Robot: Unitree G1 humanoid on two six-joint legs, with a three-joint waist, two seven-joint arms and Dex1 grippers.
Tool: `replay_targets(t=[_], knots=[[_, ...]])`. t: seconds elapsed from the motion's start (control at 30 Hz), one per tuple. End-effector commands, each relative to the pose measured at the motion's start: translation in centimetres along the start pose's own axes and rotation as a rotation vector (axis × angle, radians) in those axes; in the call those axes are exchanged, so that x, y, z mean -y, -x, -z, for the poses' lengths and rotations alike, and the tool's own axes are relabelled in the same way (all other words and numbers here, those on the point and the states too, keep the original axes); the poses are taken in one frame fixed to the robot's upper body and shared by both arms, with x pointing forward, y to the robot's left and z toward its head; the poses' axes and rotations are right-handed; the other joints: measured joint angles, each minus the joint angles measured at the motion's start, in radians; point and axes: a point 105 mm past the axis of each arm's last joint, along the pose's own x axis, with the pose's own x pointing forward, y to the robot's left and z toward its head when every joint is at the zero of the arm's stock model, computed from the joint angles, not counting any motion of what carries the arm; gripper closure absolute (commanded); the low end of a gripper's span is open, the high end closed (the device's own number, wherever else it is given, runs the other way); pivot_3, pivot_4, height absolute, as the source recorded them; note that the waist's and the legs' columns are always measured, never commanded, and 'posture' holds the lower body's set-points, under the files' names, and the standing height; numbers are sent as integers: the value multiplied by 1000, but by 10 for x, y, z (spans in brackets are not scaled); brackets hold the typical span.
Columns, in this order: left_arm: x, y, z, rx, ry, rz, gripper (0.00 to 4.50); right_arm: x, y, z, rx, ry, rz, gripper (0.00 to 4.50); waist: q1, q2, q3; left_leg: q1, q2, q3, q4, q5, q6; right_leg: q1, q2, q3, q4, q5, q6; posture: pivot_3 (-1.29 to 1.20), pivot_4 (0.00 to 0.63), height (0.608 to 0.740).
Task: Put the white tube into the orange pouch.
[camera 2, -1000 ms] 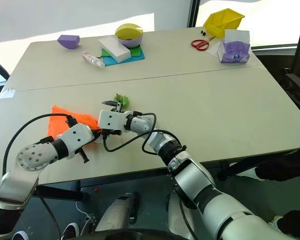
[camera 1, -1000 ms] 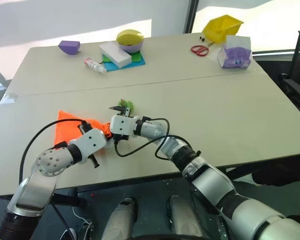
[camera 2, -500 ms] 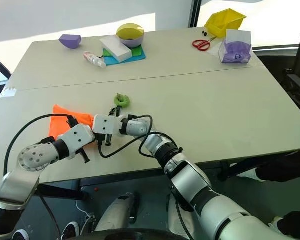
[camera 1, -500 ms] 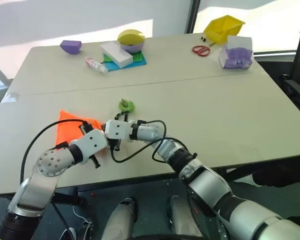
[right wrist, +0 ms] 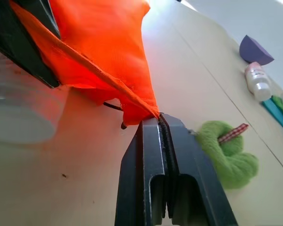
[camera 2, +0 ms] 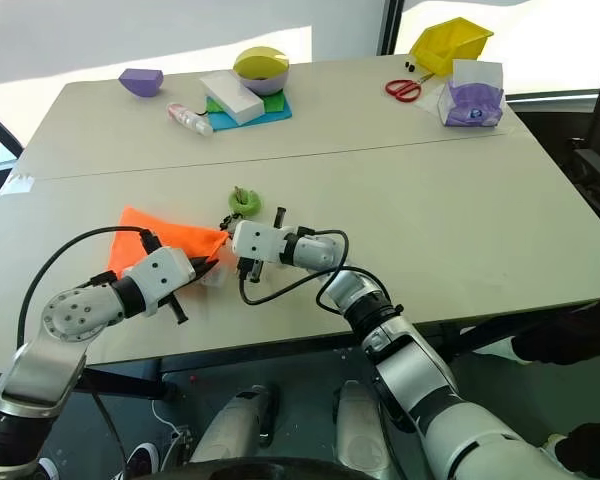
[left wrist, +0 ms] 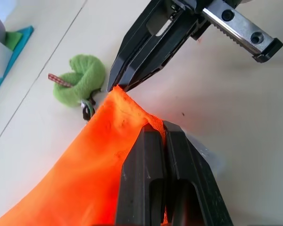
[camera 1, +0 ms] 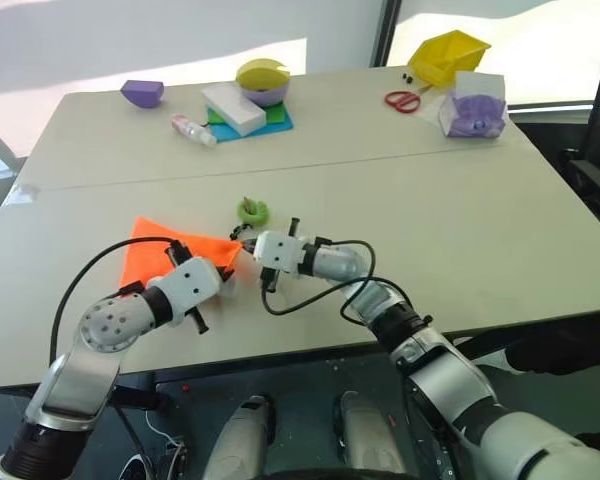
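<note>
The orange pouch [camera 1: 170,252] lies on the table's near left and is stretched taut between both grippers. My left gripper [left wrist: 160,126] is shut on the pouch's rim from the near side. My right gripper [right wrist: 159,117] is shut on the rim's corner beside it, and in the head view this gripper [camera 1: 243,246] is at the pouch's right tip. A pale whitish object, apparently the white tube [right wrist: 23,117], lies on the table under the lifted rim and is mostly hidden. The cord's green ring [camera 1: 252,211] rests just beyond the grippers.
At the back left are a purple wedge [camera 1: 140,93], a small white bottle [camera 1: 191,130], a white block [camera 1: 230,107] on a blue mat and a bowl [camera 1: 261,84]. At the back right are scissors [camera 1: 400,99], a yellow bin [camera 1: 445,55] and a tissue pack [camera 1: 470,105].
My right gripper went from open near the green ring to shut on the pouch's rim, then moved right. The pouch's corner was pulled right and lifted with it. The left gripper stayed shut.
</note>
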Motion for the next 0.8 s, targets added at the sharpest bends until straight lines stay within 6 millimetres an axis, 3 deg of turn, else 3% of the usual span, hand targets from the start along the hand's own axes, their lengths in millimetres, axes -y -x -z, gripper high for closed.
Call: replay_targets(t=[0.03,0.23,0.37,0.47,0.6,0.67,0.8], knots=[[-1,-3,-18,90,-27,2,4500,18,21,-9,36,-31,53,4473,0,0,0,0,0,0,0,0,0,0,0,0,0,0,0,0,150,740],[7,-11,-24,135,-32,52,4500,17,58,0,-20,-64,36,4473,4,0,0,0,1,2,0,0,0,0,0,0,-2,0,0,0,150,740],[14,-15,-35,198,-37,109,4500,4,88,-2,-36,-159,-33,4473,12,0,0,-1,1,6,0,0,0,0,0,0,-3,0,0,0,150,740],[18,-15,-37,215,-28,136,4500,0,98,-1,-58,-183,-57,4473,19,0,0,-1,3,9,0,0,0,0,0,1,-4,1,-1,0,150,740],[23,-12,-41,244,-17,174,4500,-21,134,-9,-79,-296,-190,4473,34,0,0,-1,6,12,0,0,0,1,1,0,-5,0,-5,0,150,740],[23,-8,-39,243,-8,181,4500,-37,138,-16,-71,-336,-280,4473,32,-1,0,-3,7,13,1,0,0,1,1,0,-7,0,-5,0,150,740],[23,3,-28,209,-10,202,4500,-50,123,-12,-88,-297,-311,4473,23,-1,0,-3,10,16,1,0,1,1,2,1,-12,2,-9,0,150,740]])
